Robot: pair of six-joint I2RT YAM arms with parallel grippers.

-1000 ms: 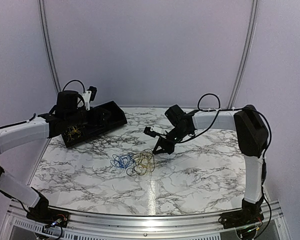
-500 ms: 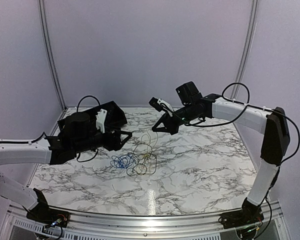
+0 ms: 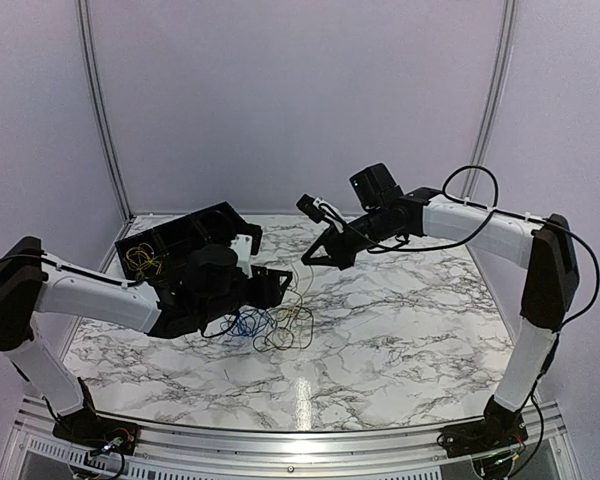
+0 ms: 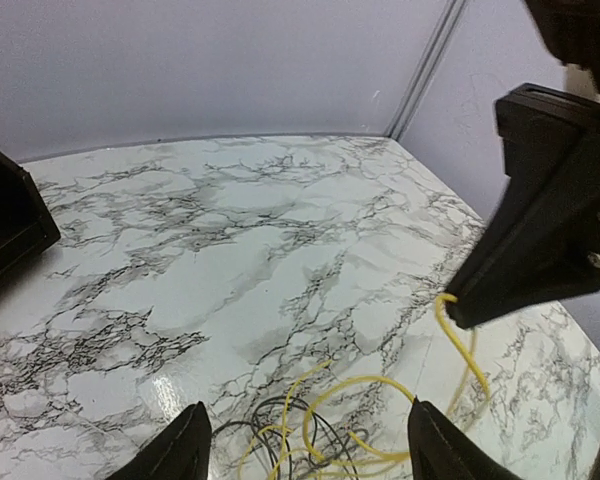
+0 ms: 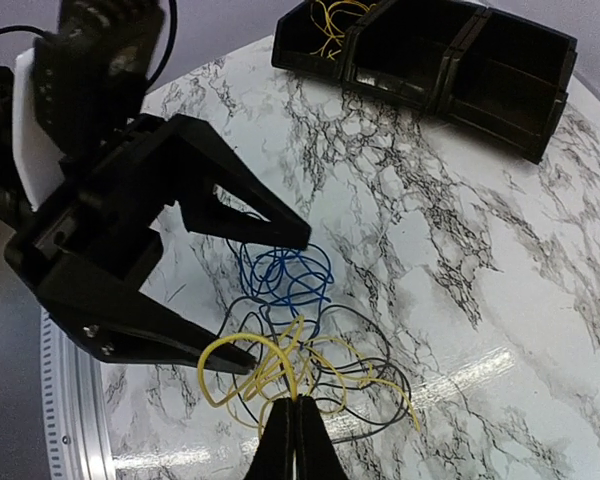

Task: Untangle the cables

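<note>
Aloft — yellow cable [image 4: 468, 348] in right gripper [image 5: 298, 403]

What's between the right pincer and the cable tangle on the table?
A thin yellow cable strand runs from the shut right pincer down to the yellow-black tangle; left wrist view.

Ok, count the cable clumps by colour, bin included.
Yellow: 2, the held yellow cable in the right gripper and the binned yellow cable in the black bin
Blue: 1, the blue cable
Black: 1, the black cable, strands hard to separate
Total: 4
</note>
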